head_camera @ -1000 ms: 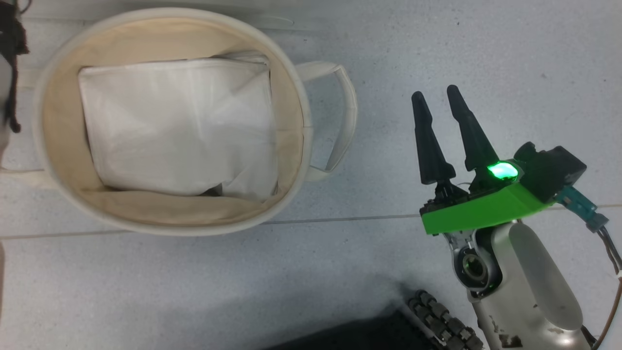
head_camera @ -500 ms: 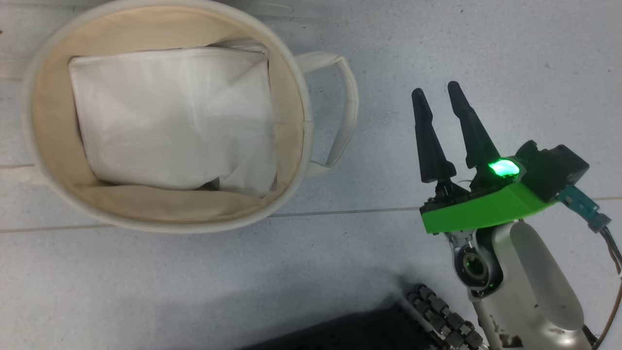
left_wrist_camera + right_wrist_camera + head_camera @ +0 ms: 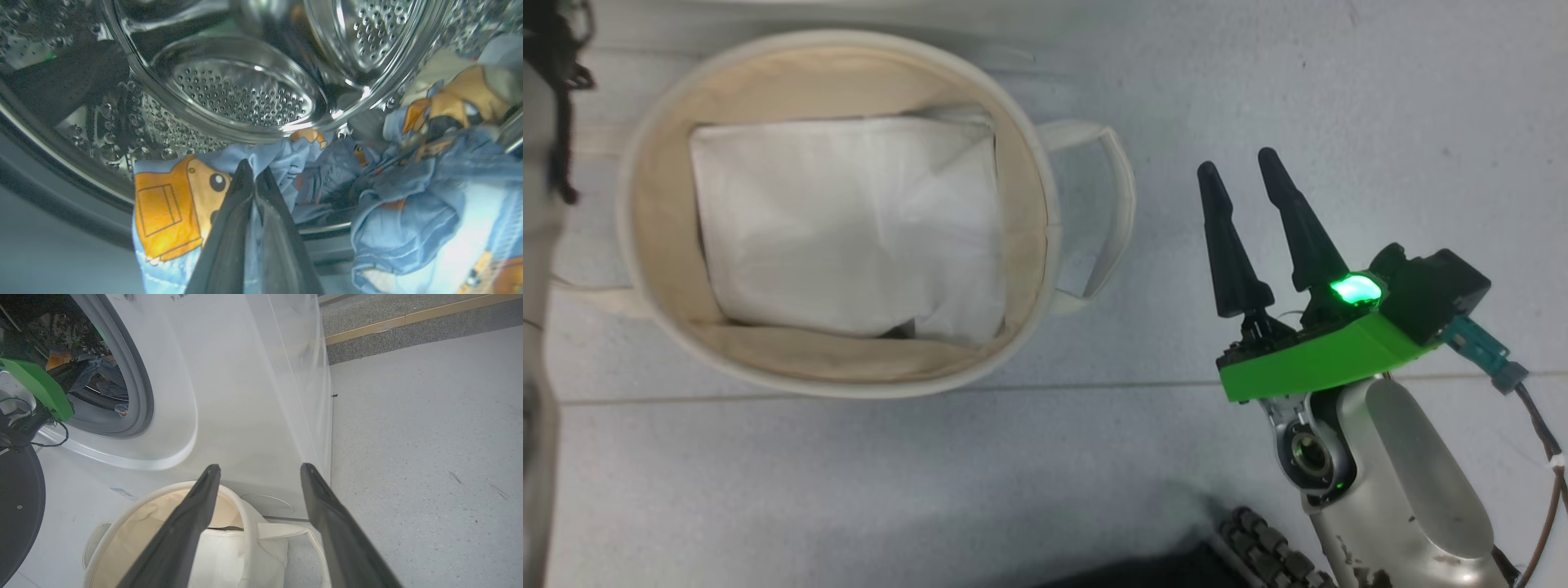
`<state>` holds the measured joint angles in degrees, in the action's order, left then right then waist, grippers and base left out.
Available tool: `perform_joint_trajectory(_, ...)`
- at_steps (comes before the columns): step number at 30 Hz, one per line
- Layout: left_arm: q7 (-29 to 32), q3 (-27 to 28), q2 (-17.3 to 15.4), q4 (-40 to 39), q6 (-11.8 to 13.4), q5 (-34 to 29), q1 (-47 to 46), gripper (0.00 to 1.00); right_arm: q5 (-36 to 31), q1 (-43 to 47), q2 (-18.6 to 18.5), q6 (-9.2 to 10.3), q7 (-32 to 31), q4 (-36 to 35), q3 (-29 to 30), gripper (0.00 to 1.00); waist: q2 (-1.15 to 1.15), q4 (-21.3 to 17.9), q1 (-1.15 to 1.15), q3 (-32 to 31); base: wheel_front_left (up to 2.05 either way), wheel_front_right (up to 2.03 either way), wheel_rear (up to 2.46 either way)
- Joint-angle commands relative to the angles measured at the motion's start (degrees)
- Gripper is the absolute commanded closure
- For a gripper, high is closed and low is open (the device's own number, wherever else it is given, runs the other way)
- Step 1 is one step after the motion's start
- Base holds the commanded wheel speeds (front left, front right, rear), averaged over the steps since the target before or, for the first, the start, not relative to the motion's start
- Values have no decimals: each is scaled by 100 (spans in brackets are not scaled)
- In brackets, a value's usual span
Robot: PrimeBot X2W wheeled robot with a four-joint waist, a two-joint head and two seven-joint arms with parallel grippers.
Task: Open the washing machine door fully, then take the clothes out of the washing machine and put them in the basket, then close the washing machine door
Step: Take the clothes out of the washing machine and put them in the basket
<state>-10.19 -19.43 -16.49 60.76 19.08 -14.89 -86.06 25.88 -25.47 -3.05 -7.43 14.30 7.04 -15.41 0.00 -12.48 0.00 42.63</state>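
Left pincer (image 3: 254, 174) newly on drum's (image 3: 245, 94) clothes (image 3: 171, 204)

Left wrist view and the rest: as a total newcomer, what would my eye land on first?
In the left wrist view, the light blue garment with orange cartoon figures hangs at the mouth of the shiny steel drum, the left arm's jaws shut on it. In the head view, the bright green wrist mount glows right of the basket, which holds a white folded sheet.
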Motion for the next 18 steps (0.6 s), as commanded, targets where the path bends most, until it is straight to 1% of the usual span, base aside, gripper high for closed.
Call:
perform_joint_trajectory(1, -194, 105, -135, -276, 82, 114, 43, 100, -56, 226, 17, -6, 70, -114, -105, 0, 0, 65, 0, -245, 0, 0, 0)
perform_joint_trajectory(5, -436, 194, -9, -692, 117, 417, 448, 100, -106, 323, 17, -6, 70, -30, -90, 0, 0, 131, 0, -628, 0, 0, 0)
perform_joint_trajectory(8, -474, 170, 36, -1219, 114, 584, 879, 100, -141, 414, 17, -6, 70, 45, -94, 0, 0, 186, 0, -932, 0, 0, 0)
perform_joint_trajectory(12, -478, 104, -26, -2357, 142, 794, 1562, 100, -183, 509, 17, -6, 70, 129, -120, 0, 0, 234, 0, -1285, 0, 0, 0)
perform_joint_trajectory(18, -480, 41, -225, -4147, 300, 1075, 2630, 100, -205, 620, 17, -6, 70, 197, -143, 0, 0, 288, 0, -1722, 0, 0, 0)
